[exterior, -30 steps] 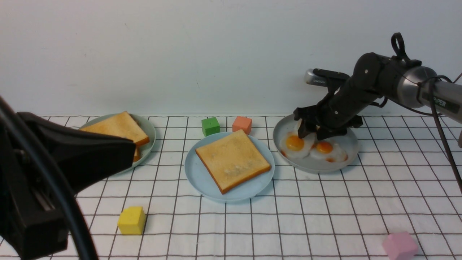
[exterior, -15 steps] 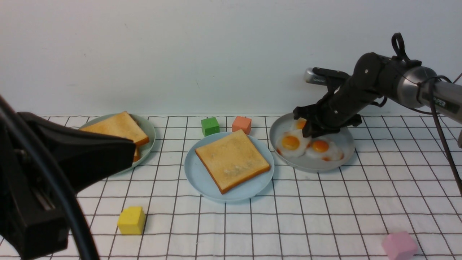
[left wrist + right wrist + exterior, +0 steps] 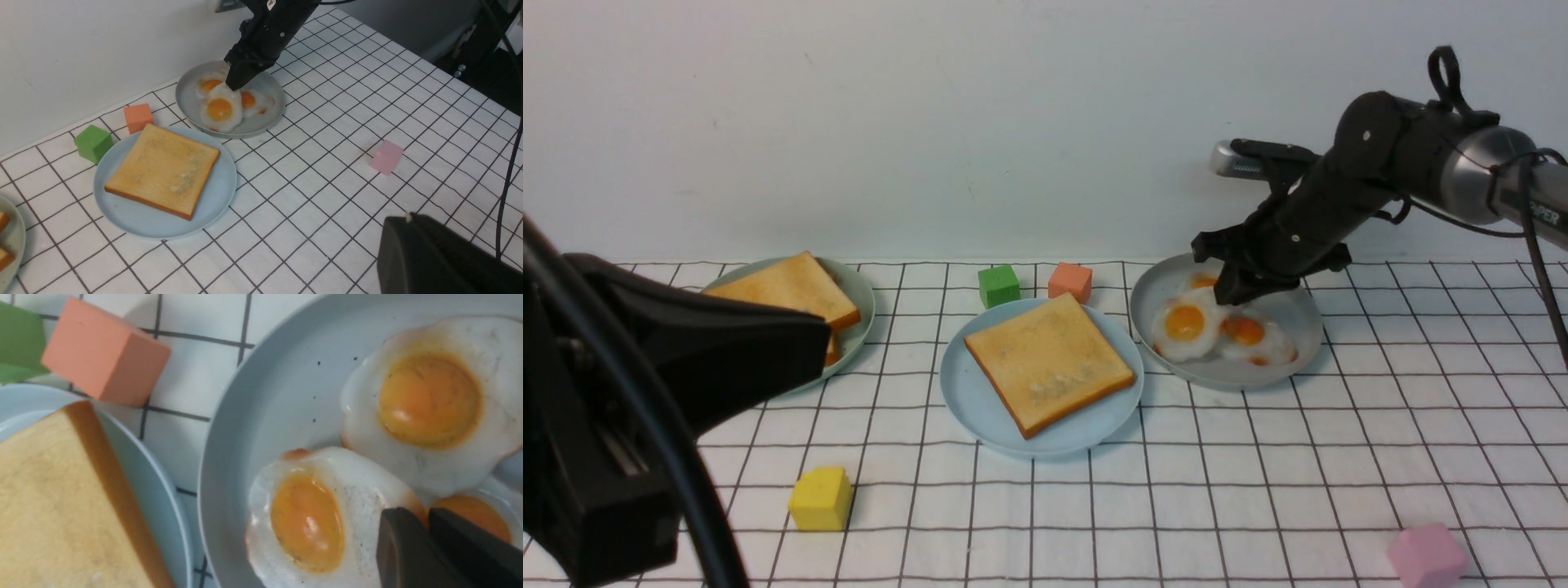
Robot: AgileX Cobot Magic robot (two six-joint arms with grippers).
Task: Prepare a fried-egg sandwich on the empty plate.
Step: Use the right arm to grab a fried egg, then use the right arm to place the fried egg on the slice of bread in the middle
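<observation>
The light blue plate (image 3: 980,408) lies mid-table with one toast slice (image 3: 1049,363) on it; no fried-egg sandwich is in view. To its right, a grey plate (image 3: 1294,355) holds three fried eggs. My right gripper (image 3: 1232,296) reaches down into that plate. It is shut on the rim of the left fried egg (image 3: 1186,325), whose browned edge shows pinched between the fingertips of the right gripper (image 3: 427,516) in the right wrist view. My left gripper (image 3: 408,218) hovers over the near left of the table, shut and empty.
A pale green plate (image 3: 856,287) at the back left carries toast slices (image 3: 784,290). A green cube (image 3: 999,286) and an orange cube (image 3: 1070,282) sit behind the blue plate. A yellow cube (image 3: 822,498) lies front left, a pink cube (image 3: 1427,555) front right.
The right gripper's jaws have closed on the egg's edge and the wrist has risen a little. The grey plate has slid slightly left. The left arm has not moved.
</observation>
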